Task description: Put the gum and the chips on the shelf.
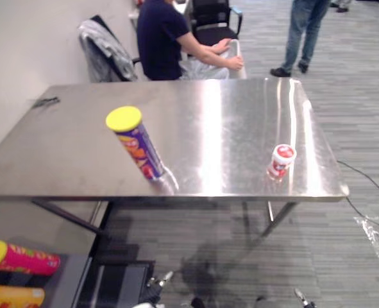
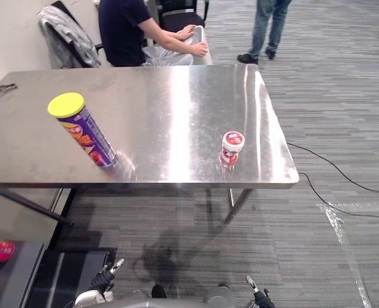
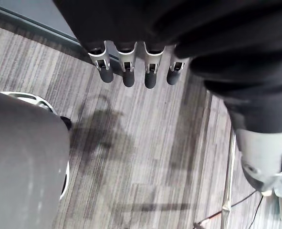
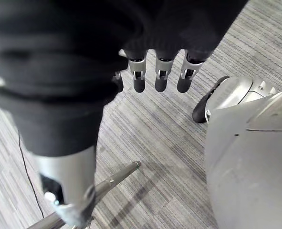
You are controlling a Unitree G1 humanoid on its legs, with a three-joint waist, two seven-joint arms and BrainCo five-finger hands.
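Observation:
A purple chips can [image 1: 136,144] with a yellow lid stands on the steel table [image 1: 227,109], near its front edge on the left. The small red-and-white gum tub [image 1: 281,162] stands near the front right corner. The grey shelf [image 1: 68,282] sits low at my left and holds a red can [image 1: 22,258] and a yellow can [image 1: 13,296] lying on their sides. My left hand [image 3: 128,71] and right hand [image 4: 161,76] both hang below the table's front edge over the carpet. Their fingers are straight and they hold nothing.
A person [image 1: 170,38] sits behind the table's far edge, and another person [image 1: 303,32] stands further back. A chair with a grey jacket [image 1: 106,51] stands at the far left. A small dark object [image 1: 45,101] lies on the table's left. Clear plastic [image 1: 376,231] lies on the floor, right.

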